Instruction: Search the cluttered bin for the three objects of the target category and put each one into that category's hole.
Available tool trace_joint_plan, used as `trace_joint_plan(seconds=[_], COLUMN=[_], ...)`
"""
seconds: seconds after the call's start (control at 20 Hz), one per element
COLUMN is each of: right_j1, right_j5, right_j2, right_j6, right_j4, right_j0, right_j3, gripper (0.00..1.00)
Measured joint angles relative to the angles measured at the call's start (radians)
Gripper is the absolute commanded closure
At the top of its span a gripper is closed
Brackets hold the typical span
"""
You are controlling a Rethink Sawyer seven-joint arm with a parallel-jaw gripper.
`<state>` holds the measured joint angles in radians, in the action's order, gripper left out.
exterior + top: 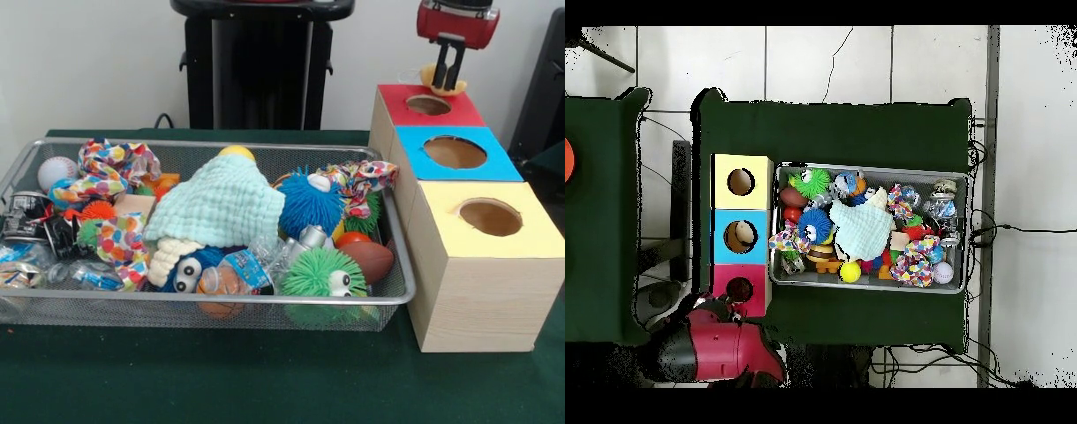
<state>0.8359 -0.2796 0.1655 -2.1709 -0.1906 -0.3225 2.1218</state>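
1. A small yellow-orange rounded object (432, 77), possibly a soft toy, hung pinched between the dark fingers of the red-bodied gripper (448, 85), just above the far rim of the round hole in the red-topped wooden box (428, 104). What kind of object it was could not be made out.

2. The object sat off to the hole's far edge, not over its centre. In my judgement, a release from there risked it landing on the red top and rolling off behind the box.

3. The grip looked to hold only one side of the object; a slip before alignment would have had the same result.

4. The neighbouring blue-topped box (455, 152) already showed something pale inside its hole in the overhead view; the yellow-topped box (490, 216) looked empty. A drift sideways risked the wrong hole.

5. The silver wire-mesh bin (212, 305) on the green surface (265, 380) remained heaped: a mint knitted cloth (221, 208) covered much of the pile, so any remaining targets might lie hidden beneath it, near the blue spiky ball (309, 201) and green spiky ball (311, 274).
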Motion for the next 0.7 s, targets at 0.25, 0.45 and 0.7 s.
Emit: trace_joint_plan(seconds=[0.25, 0.45, 0.7], right_j1=[-0.022, -0.035, -0.053], right_j5=[0.048, 0.069, 0.07], right_j2=[-0.003, -0.011, -0.02], right_j6=[0.0, 0.0, 0.0], right_j4=[0.0, 0.0, 0.0], right_j0=[0.009, 0.028, 0.051], right_j3=[0.0, 0.0, -0.01], gripper=[1.0, 1.0, 1.0])
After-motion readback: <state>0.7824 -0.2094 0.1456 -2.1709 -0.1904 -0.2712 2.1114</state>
